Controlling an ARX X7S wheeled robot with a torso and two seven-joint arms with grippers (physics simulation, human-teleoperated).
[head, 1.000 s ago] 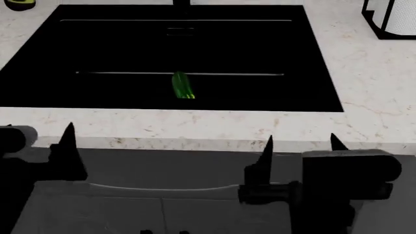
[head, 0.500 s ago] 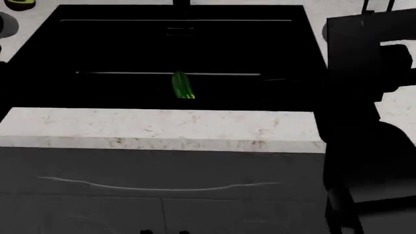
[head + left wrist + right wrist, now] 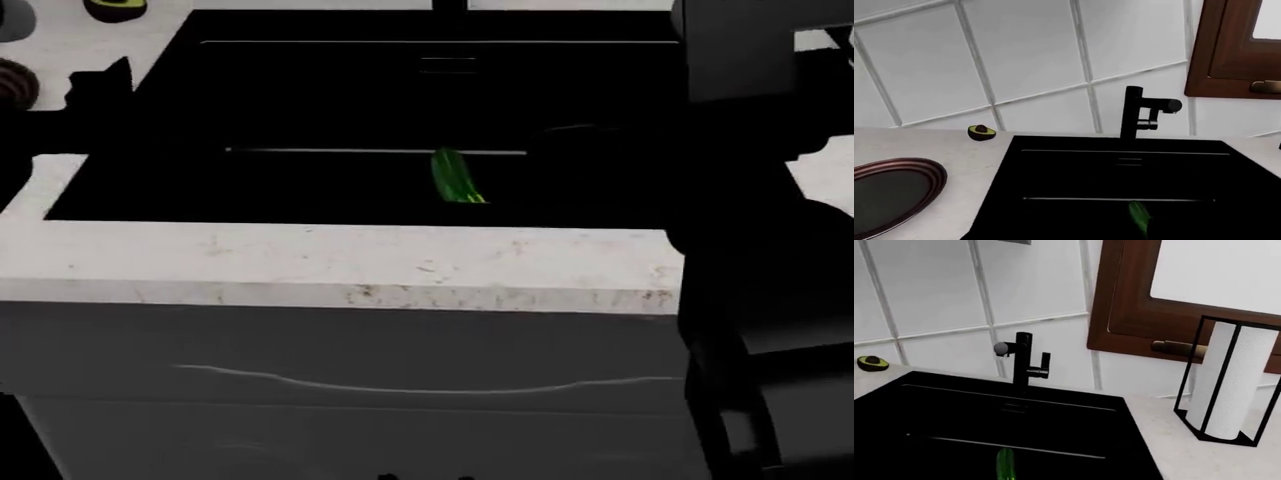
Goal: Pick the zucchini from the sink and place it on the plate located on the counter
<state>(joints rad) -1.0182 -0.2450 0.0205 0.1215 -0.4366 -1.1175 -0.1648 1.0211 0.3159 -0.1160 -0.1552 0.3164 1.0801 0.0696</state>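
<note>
The zucchini (image 3: pixel 457 178) lies in the black sink (image 3: pixel 334 90), near its front wall; it also shows in the left wrist view (image 3: pixel 1139 218) and the right wrist view (image 3: pixel 1006 463). The plate (image 3: pixel 891 192) sits on the counter (image 3: pixel 334 255) left of the sink; only its rim edge (image 3: pixel 14 84) shows in the head view. My left gripper (image 3: pixel 100 85) is a dark shape over the sink's left edge, one fingertip (image 3: pixel 123 66) showing. My right gripper (image 3: pixel 627 140) is lost in dark over the sink's right side. Neither wrist view shows its fingers.
A halved avocado (image 3: pixel 981 132) lies on the counter behind the plate. The black faucet (image 3: pixel 1137 112) stands behind the sink. A paper towel holder (image 3: pixel 1227 385) stands on the counter right of the sink. A tiled wall and brown window frame (image 3: pixel 1121 315) are behind. Cabinet fronts (image 3: pixel 374 380) are below the counter.
Both arms rose from in front of the counter to over the sink's sides. The head view has shifted, so the sink and zucchini now show further right.
</note>
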